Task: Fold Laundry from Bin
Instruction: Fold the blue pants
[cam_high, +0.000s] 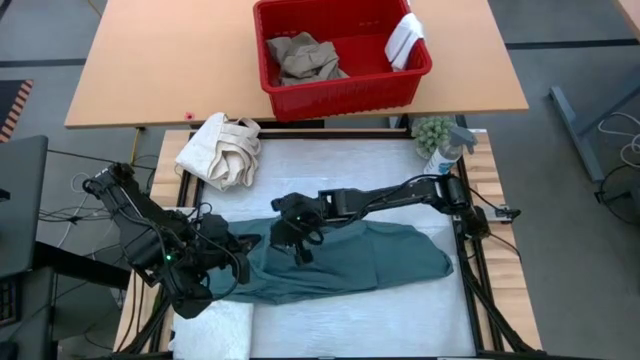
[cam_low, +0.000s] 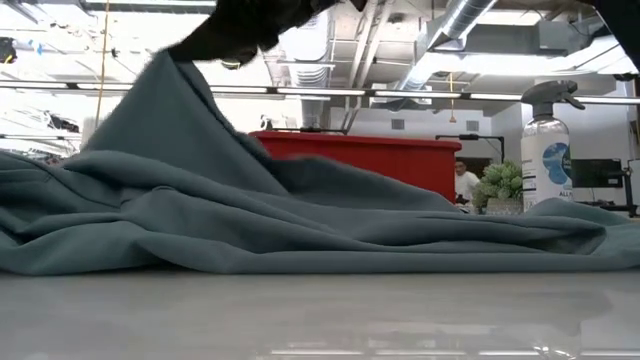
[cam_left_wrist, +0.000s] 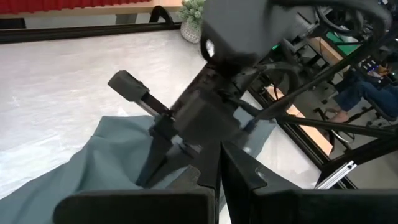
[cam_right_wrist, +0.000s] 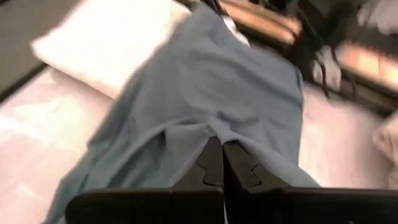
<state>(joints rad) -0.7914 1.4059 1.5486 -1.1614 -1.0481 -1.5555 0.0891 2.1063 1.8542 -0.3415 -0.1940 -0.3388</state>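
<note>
R claw (cam_right_wrist: 222, 163) clamped on large teal-green cloth garment (cam_high: 380, 258), pinching a fold mid-tabletop (cam_high: 350, 165); L claw (cam_left_wrist: 219, 180) closed, at garment's left end.

Floor: grey, smooth, seen from above around the furniture (cam_high: 560, 150).
Counter: white-topped work surface in a dark frame with light wood side strips (cam_high: 400, 320).
Second table: light wooden top just behind the counter (cam_high: 160, 60).
Ceiling: open industrial ceiling with silver ducts and pipes (cam_low: 450, 30).
Light: long bright strip fixtures running across the room (cam_low: 420, 95).
Back wall: pale, partly hidden behind other things (cam_low: 420, 122).
Spray bottle: clear, with a grey trigger head, at the counter's far right corner (cam_low: 548, 150).
Small plant: pale green, just beside the spray bottle (cam_low: 500, 185).
Person: stands far off in the room (cam_low: 464, 182).
</note>
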